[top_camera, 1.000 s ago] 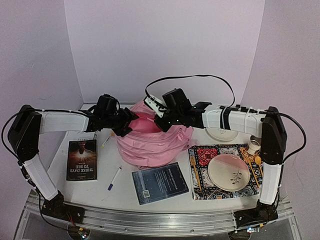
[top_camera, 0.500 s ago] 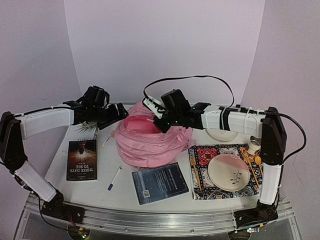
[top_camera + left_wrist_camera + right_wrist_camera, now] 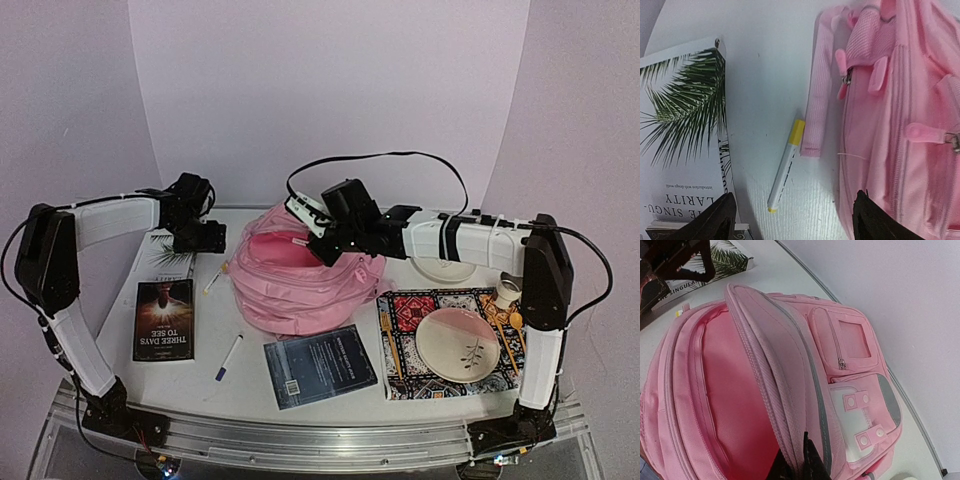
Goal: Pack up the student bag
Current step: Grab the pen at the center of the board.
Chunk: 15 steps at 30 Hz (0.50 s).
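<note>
The pink student bag (image 3: 300, 295) lies in the middle of the table with its main compartment open and facing up. My right gripper (image 3: 322, 248) is shut on the zipped edge of the bag's front flap and holds it up; in the right wrist view (image 3: 800, 462) the fingers pinch that edge beside the pink lining (image 3: 730, 405). My left gripper (image 3: 205, 238) is open and empty to the left of the bag. In the left wrist view (image 3: 792, 222) its jaws straddle a white marker with a yellow cap (image 3: 785, 167) lying beside a bag strap (image 3: 817, 100).
A palm-cover book (image 3: 168, 258) lies under the left gripper, and "Three Days to See" (image 3: 164, 318) lies in front of it. A blue-capped marker (image 3: 229, 356) and a dark blue book (image 3: 320, 366) lie near the front. A patterned mat (image 3: 400, 310) with a plate (image 3: 462, 342) is at right.
My left gripper has pulled away from the bag's left rim to the left and now hangs over the yellow-capped marker. The right gripper keeps hold of the flap.
</note>
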Tool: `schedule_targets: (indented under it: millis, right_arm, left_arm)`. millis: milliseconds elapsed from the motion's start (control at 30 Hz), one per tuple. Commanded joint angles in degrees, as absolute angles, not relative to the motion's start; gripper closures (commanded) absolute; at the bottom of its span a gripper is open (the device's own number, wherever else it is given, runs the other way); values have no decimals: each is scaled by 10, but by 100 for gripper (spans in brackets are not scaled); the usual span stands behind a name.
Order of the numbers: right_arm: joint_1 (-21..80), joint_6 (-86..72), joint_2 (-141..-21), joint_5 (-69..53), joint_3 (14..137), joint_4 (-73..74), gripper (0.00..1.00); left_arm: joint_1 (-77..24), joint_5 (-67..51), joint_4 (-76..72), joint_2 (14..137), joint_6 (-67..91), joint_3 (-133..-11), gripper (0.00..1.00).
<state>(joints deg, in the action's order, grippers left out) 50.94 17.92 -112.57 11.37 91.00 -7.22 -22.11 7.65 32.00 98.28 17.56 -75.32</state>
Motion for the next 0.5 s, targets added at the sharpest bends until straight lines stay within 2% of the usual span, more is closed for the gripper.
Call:
schedule_targets:
  millis: [0, 300, 467]
  right_arm:
    - [513, 183, -1113, 128, 944, -97, 100]
    - [513, 187, -1123, 119, 959, -84, 100]
    - [513, 196, -1123, 127, 959, -79, 100]
  left_arm:
    - [-217, 92, 355, 1022, 113, -805, 21]
    - [-206, 100, 372, 1109, 85, -856, 39]
    - [-198, 96, 386, 1150, 79, -871, 44]
